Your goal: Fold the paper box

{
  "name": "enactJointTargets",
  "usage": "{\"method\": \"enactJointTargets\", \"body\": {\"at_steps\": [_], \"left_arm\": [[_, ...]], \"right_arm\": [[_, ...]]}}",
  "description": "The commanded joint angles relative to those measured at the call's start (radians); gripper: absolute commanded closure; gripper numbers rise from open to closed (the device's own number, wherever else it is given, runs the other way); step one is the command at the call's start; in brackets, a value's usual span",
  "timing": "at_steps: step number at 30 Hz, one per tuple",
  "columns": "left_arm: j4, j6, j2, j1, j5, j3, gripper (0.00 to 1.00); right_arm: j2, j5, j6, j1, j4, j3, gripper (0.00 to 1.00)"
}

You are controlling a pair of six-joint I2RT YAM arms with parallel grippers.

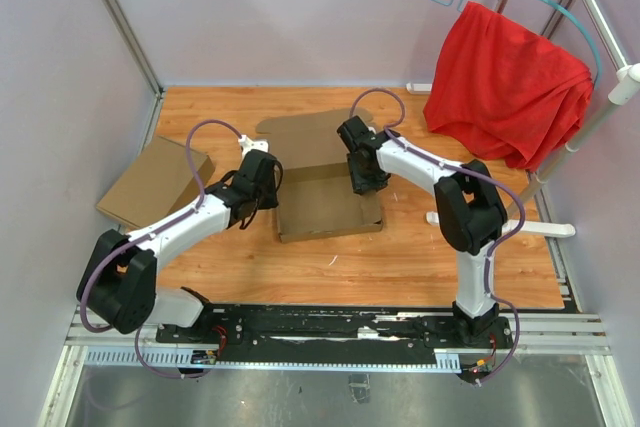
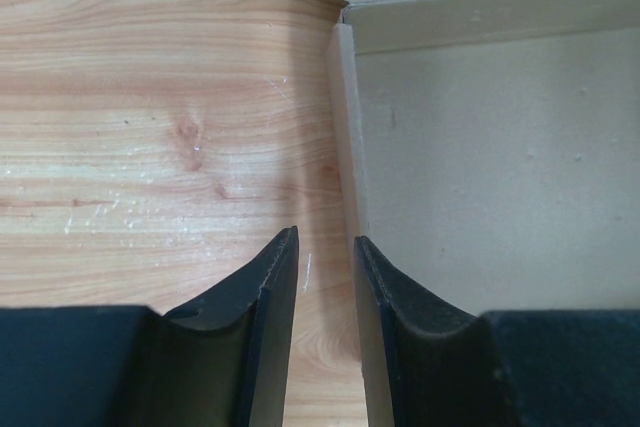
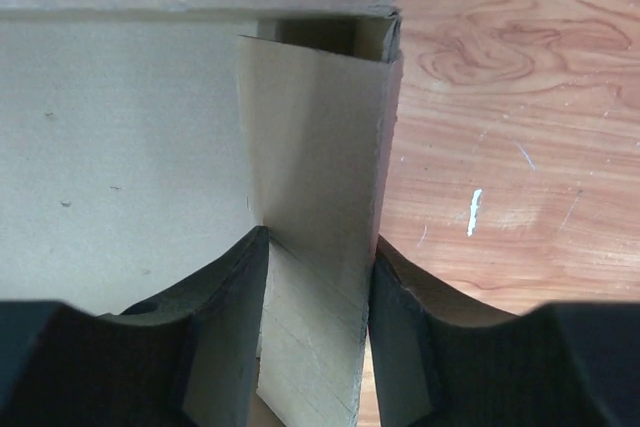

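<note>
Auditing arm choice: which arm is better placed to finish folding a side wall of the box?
Probably right: the right gripper straddles the folded-over right wall of the box, which fills its gap; the left gripper brackets the thin left wall loosely.

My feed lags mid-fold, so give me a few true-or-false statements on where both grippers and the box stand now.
1. The right gripper straddles the paper box's right wall. True.
2. The left gripper hovers over the other cardboard box. False: it straddles the paper box's left wall.
3. The lid is closed over the box. False: it lies flat on the table behind.
4. A red cloth hangs at the far right. True.
</note>
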Motion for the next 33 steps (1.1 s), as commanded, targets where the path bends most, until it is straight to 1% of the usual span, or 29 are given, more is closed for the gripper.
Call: {"method": "enactJointTargets", "body": {"at_steps": [1, 3, 6, 9, 11, 12, 13, 15, 16, 20, 23, 24, 28, 29, 31, 33], "left_arm": [[0.009, 0.016, -0.032, -0.002, -0.018, -0.018, 0.66], [0.011, 0.016, -0.038, -0.002, -0.015, -0.021, 0.66], [0.015, 0.018, -0.051, -0.002, -0.013, -0.026, 0.66], [0.023, 0.021, -0.059, -0.002, -0.004, -0.028, 0.66], [0.029, 0.023, -0.061, -0.002, 0.008, -0.027, 0.66], [0.030, 0.024, -0.061, -0.002, 0.014, -0.027, 0.66], [0.033, 0.026, -0.062, -0.002, 0.018, -0.030, 0.66], [0.034, 0.027, -0.062, -0.002, 0.022, -0.032, 0.67], [0.034, 0.027, -0.063, -0.002, 0.022, -0.033, 0.67], [0.037, 0.026, -0.080, -0.002, 0.024, -0.043, 0.67], [0.039, 0.026, -0.095, -0.002, 0.024, -0.050, 0.67], [0.040, 0.026, -0.099, -0.002, 0.023, -0.052, 0.67], [0.038, 0.025, -0.107, -0.003, 0.017, -0.058, 0.67], [0.038, 0.025, -0.109, -0.002, 0.015, -0.059, 0.67], [0.038, 0.025, -0.110, -0.002, 0.014, -0.062, 0.67], [0.040, 0.022, -0.110, -0.002, 0.012, -0.064, 0.67]], "right_arm": [[0.052, 0.037, -0.009, -0.004, -0.058, 0.055, 0.59], [0.072, 0.053, -0.009, -0.007, -0.067, 0.064, 0.64], [0.098, 0.079, -0.012, -0.006, -0.092, 0.082, 0.66], [0.109, 0.100, -0.004, -0.007, -0.098, 0.081, 0.72], [0.119, 0.124, 0.003, -0.006, -0.115, 0.087, 0.80], [0.125, 0.143, 0.007, -0.006, -0.128, 0.093, 0.86], [0.131, 0.185, 0.018, -0.003, -0.141, 0.099, 0.91], [0.139, 0.261, 0.039, 0.003, -0.172, 0.106, 0.98], [0.142, 0.302, 0.052, 0.006, -0.186, 0.108, 0.99], [0.153, 0.353, 0.094, 0.008, -0.197, 0.086, 0.99], [0.156, 0.320, 0.105, 0.006, -0.171, 0.066, 0.99], [0.159, 0.306, 0.107, 0.007, -0.166, 0.067, 0.97], [0.129, 0.262, 0.117, 0.006, -0.133, 0.052, 0.74], [0.115, 0.228, 0.119, 0.003, -0.122, 0.045, 0.72], [0.089, 0.216, 0.127, -0.006, -0.106, 0.041, 0.67], [0.076, 0.208, 0.128, -0.018, -0.093, 0.045, 0.66]]}}
